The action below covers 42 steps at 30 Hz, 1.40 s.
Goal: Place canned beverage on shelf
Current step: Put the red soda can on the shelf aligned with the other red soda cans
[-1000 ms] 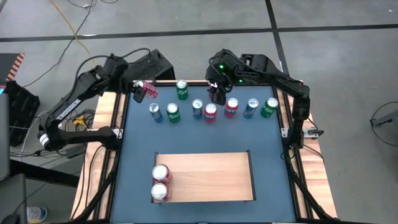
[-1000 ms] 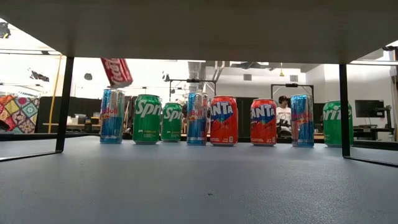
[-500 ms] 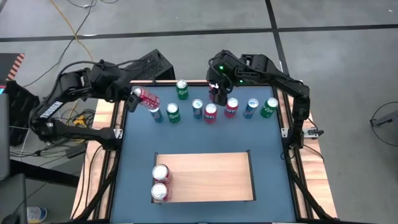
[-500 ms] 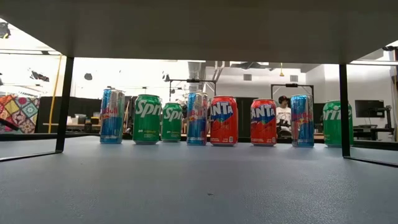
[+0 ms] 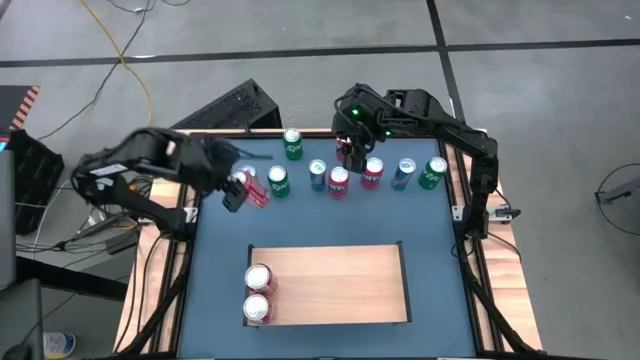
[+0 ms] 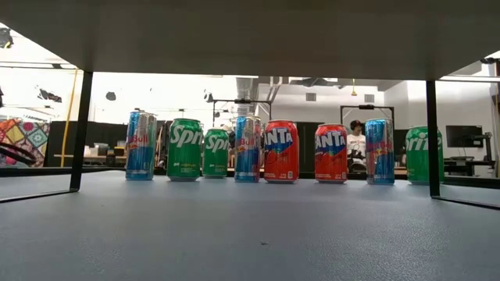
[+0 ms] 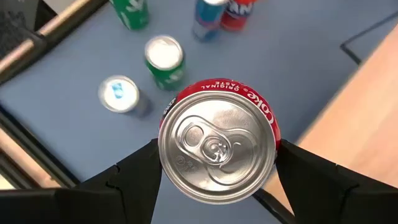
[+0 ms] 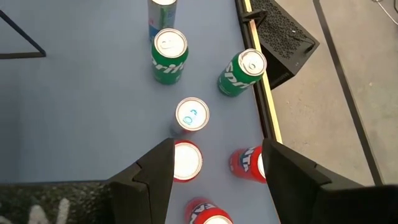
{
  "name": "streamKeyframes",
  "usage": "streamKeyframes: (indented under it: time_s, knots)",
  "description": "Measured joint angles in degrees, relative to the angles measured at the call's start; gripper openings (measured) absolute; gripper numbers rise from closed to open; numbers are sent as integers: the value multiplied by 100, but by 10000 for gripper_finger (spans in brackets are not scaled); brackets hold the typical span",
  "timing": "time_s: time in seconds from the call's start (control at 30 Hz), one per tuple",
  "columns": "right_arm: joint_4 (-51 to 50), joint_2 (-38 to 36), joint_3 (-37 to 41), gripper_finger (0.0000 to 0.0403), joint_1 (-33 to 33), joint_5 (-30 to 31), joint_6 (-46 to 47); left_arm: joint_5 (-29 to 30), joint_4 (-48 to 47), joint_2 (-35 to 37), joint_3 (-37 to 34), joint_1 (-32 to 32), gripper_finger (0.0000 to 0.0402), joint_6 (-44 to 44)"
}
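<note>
Left claw (image 7: 216, 163) clamped on a red Coke can (image 7: 217, 147) seen top-on, silver lid and pull tab facing the camera, blue bench (image 7: 74, 68) below, green can (image 7: 165, 61), slim blue can (image 7: 119, 93), pale wooden shelf (image 7: 367, 118) at one edge

Red Coke can (image 7: 216, 140): we found it clamped in the left gripper (image 5: 238, 190), carried above the blue table, silver top and pull tab toward the wrist camera. Shelf (image 5: 340, 283): a flat, pale tan wooden board lying on the table's near half; we counted two red cans (image 5: 258, 293) at its left end.
</note>
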<state>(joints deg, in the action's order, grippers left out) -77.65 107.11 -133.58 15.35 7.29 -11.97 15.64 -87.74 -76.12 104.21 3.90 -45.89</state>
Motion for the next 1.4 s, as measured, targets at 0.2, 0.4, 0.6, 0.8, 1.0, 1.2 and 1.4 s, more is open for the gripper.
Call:
streamKeyframes:
  time_s: [0.2, 0.4, 0.6, 0.8, 1.0, 1.2, 1.4]
  knots:
    - [0, 0, 1, 228, 0, 0, -2, 28, 1, -454, 11, 796, 266, -729]
    - [2, 0, 2, 228, 0, 0, -3, 100, -38, -829, 11, 1305, 266, -1356]
    - [2, 0, 2, 228, 0, 0, -4, -21, -30, -1047, 11, 1713, 266, -1977]
    - [0, 1, 2, 228, 0, 0, -4, 8, -31, -1208, 174, 1945, 266, -2230]
    - [0, 0, 2, 228, -28, -9, 173, -8, -145, -1408, 591, 2023, 266, -2151]
    - [0, 0, 2, 228, -85, -18, 430, -162, -212, -1785, 947, 2143, 266, -1825]
    - [1, 0, 1, 228, -150, -41, 482, -144, -227, -1858, 946, 2161, 266, -1781]
